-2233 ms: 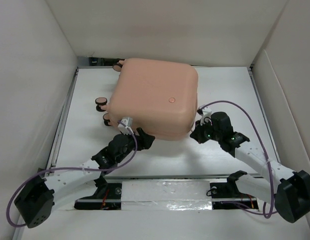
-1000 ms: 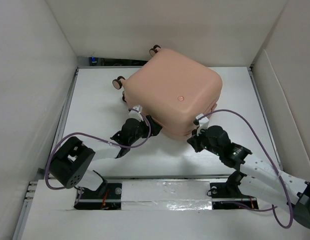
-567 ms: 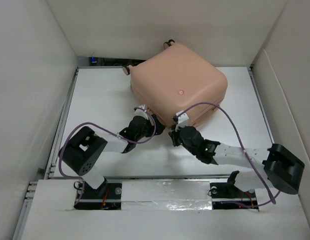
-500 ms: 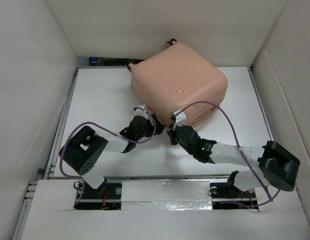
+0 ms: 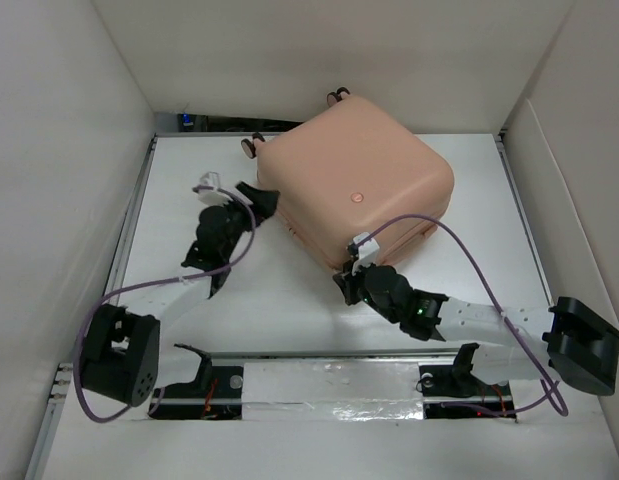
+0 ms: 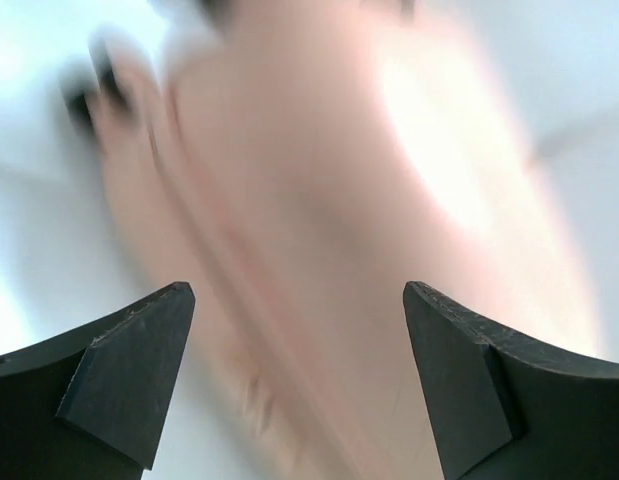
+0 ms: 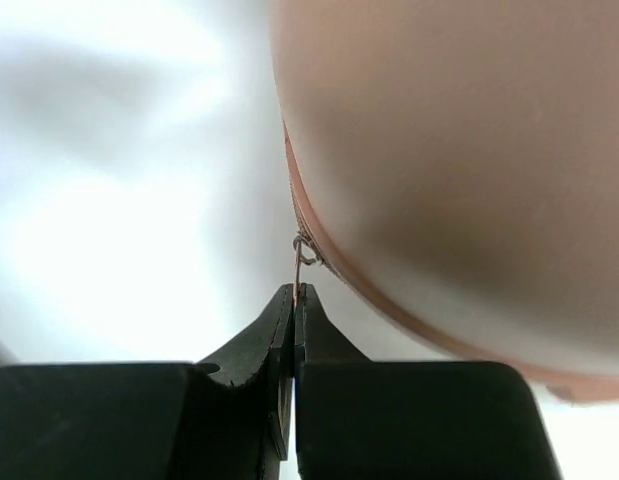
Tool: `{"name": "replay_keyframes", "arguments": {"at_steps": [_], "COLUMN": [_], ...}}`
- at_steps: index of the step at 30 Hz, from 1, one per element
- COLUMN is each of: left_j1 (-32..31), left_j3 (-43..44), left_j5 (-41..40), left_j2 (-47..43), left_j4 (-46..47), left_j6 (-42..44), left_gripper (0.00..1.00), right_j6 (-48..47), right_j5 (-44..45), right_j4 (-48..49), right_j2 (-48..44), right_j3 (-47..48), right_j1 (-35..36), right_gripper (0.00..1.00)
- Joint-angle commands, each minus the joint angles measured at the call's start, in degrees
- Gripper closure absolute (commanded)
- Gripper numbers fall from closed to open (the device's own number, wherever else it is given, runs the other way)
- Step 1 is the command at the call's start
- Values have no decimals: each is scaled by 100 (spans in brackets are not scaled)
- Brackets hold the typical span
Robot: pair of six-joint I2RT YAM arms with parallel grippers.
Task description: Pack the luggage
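Note:
The luggage [image 5: 359,180] is a peach-pink hard-shell case lying closed and turned at an angle at the back of the table. Two of its wheels [image 5: 251,146] show at its far left. My left gripper [image 5: 257,196] stands open beside the case's left side. In the left wrist view the blurred shell [image 6: 319,200] fills the space ahead of the wide-apart fingers [image 6: 139,350], with nothing between them. My right gripper [image 5: 347,279] is at the case's near corner, shut on the thin metal zipper pull [image 7: 300,260] of the case's seam [image 7: 319,250].
White walls [image 5: 79,120] close in the left, back and right of the white table [image 5: 179,300]. The arm bases and purple cables [image 5: 469,225] lie along the near edge. A small dark object [image 5: 189,122] sits at the back left corner.
My left gripper has let go, opened wider and swung up and left to the case's left side. The case has turned slightly. The right gripper stays shut at the near corner.

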Motion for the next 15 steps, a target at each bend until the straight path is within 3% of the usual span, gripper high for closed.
{"name": "replay_keyframes", "arguments": {"at_steps": [1,3,7,12,15], "left_j1": [797,1183,1238,1291,1291], "left_j3": [651,1525,3470,4858,5178], "left_j5": [362,617,601,714,794], "left_j2": [-124,400,1624,2651,2952], "left_j4": [234,-167,-1785,-2795,-3184], "left_j6": [-706,-900,-393,-23,171], "left_gripper": [15,13,12,11,11], "right_j6": [189,189,153,188,197], "right_j5": [-1251,-1286,-1418,-1489,-1497], "right_j4": [1094,1067,1085,1181,1173], "right_j2": [-400,-426,-470,-532,-576], "right_j3": [219,202,158,18,-27], "right_j1": [418,418,418,471,471], "right_gripper": [100,100,100,100,100]}}
